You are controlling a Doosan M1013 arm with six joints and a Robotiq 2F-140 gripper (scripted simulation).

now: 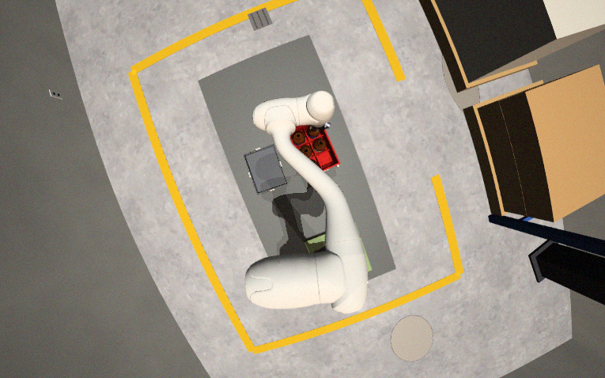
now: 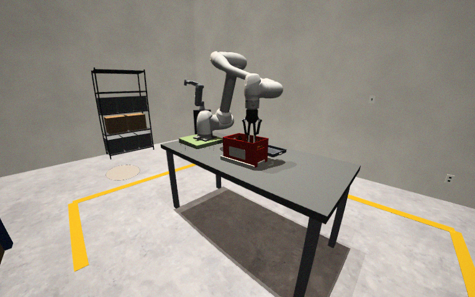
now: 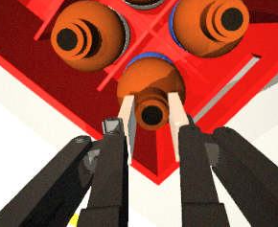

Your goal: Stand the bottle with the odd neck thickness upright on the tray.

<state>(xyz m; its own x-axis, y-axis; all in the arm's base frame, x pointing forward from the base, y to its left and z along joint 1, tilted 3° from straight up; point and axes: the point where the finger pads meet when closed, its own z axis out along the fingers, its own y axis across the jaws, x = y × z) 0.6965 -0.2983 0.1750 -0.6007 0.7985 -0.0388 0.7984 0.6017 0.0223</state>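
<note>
Claw [image 1: 327,126] [image 2: 251,141] [image 3: 151,108] is pointing straight down into the crate [image 1: 333,165] [image 2: 263,151] [image 3: 158,178], pinching a bottle [image 1: 313,131] [image 3: 151,115] by the neck, pads on opp. sides. That bottle's in the corner cell right under the claw, mouth up, w/ a blue edge showing at its far side. Can't tell if its base is touching the crate floor.

In the wrist view, one more bottle [image 3: 90,38] stands up-left of the claw in its own cell, another [image 3: 203,30] up-right, & part of a 4th [image 3: 143,3] pokes in straight ahead at the top edge. Necks too small to compare for sure.

Crate's level on the counter [image 1: 243,88] [image 2: 305,177] below the claw. Tray [image 1: 265,168] [image 2: 277,150] is flat on the counter too, lower than the claw & off to one side, near the crate but apart, w/ shadow on it. Arm [image 1: 342,211] [image 2: 226,92] reaches over from its green base [image 1: 368,262] [image 2: 191,140], well apart from the claw.
</note>
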